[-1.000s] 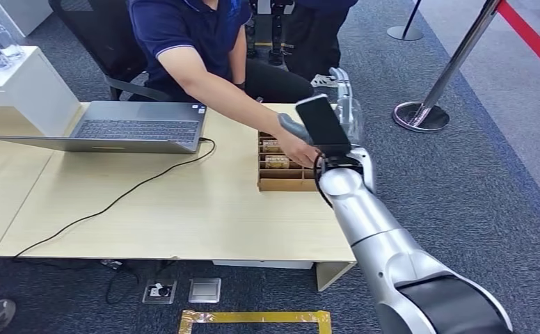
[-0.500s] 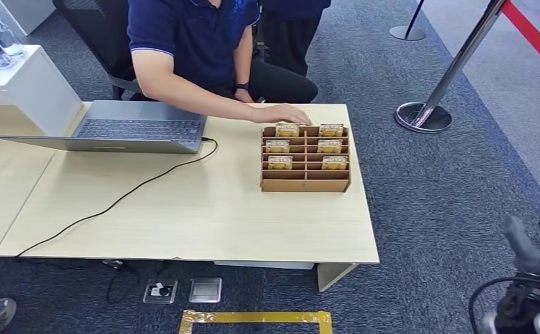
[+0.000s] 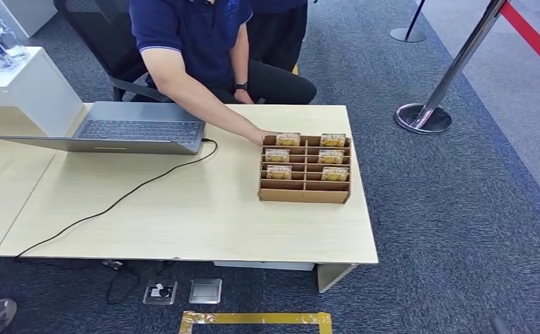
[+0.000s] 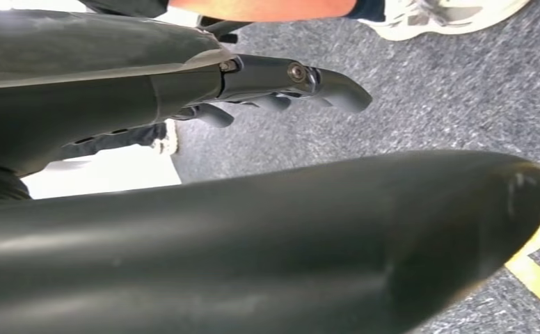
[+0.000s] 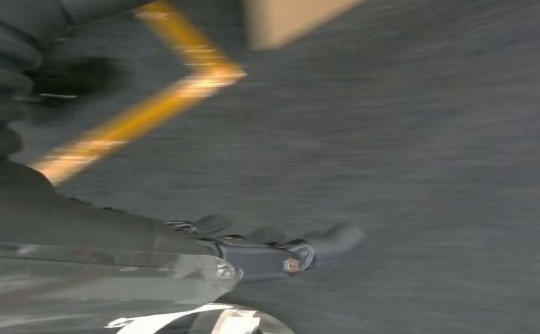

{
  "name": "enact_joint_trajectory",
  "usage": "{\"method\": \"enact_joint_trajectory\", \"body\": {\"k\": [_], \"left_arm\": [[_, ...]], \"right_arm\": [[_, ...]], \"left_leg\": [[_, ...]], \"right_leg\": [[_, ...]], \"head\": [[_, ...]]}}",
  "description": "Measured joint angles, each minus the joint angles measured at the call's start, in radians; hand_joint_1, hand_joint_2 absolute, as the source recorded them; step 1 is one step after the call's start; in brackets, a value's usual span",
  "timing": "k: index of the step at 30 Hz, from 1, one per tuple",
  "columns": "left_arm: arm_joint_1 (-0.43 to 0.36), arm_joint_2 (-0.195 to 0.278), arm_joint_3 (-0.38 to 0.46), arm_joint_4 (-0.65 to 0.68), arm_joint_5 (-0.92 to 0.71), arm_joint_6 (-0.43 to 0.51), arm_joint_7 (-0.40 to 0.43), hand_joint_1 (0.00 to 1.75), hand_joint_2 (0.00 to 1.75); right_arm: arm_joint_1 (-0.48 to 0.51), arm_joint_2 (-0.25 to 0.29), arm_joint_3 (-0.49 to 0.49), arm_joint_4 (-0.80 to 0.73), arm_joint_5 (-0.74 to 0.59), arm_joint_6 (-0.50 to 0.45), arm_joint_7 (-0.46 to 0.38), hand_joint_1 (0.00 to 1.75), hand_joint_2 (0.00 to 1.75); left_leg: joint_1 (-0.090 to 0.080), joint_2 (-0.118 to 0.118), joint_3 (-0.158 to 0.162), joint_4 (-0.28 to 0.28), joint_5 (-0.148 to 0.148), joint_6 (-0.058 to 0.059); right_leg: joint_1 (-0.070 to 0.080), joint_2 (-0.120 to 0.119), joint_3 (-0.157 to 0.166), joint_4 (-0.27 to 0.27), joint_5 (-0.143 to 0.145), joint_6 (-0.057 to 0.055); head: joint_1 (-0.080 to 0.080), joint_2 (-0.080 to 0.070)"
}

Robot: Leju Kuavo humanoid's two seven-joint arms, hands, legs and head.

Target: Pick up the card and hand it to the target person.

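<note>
Cards: small yellow-printed cards (image 3: 278, 155) stand upright in the slots of a brown divided card box (image 3: 303, 195); six show, three in the left column and three in the right, filling the rows toward the person, while the rows nearest the robot hold none.
Card box: sits on the right part of the light wooden desk (image 3: 184, 223), near its far right corner.
Person: seated behind the desk in a dark blue polo shirt (image 3: 184, 35), one arm stretched across the desk; the person's hand (image 3: 261, 136) touches the far left corner of the card box, just beside the nearest card.
Left hand (image 4: 281, 83): seen in the left wrist view hanging over grey carpet, dark fingers (image 4: 337, 89) extended and lying close together, thumb apart; nothing is in it.
Right hand (image 5: 274, 243): seen in the right wrist view, blurred, over grey carpet and a yellow floor tape line (image 5: 135, 111); fingers stretched out side by side, nothing held.
Card relative to hands: the cards are up on the desk in the box, well apart from both robot hands, which hang low over the floor.
Laptop (image 3: 128, 129): open, grey, on the left part of the desk in front of the person; a black cable (image 3: 114, 202) runs from its right side across the desk toward the near left edge.
Floor: a stanchion post (image 3: 455, 62) with round base stands right of the desk.
</note>
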Motion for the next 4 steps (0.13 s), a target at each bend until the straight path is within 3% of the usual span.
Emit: {"method": "enact_joint_trajectory", "body": {"k": [3,4], "left_arm": [[0.000,0.000,0.004,0.000,0.009,0.002,0.009,0.00,1.75],[0.000,0.000,0.004,0.000,0.010,0.003,0.011,0.00,1.75]], "right_arm": [[-0.014,0.004,0.018,0.131,0.101,-0.101,0.137,0.00,0.00],[-0.015,0.005,0.022,0.148,0.116,-0.117,0.159,0.00,0.00]], "left_leg": [[0.000,0.000,0.000,-0.001,0.000,-0.001],[0.000,0.000,0.000,-0.001,0.000,-0.001]], "right_leg": [[0.000,0.000,0.000,0.001,0.000,-0.001],[0.000,0.000,0.000,0.001,0.000,-0.001]], "head": [[-0.003,0.000],[-0.003,0.000]]}}
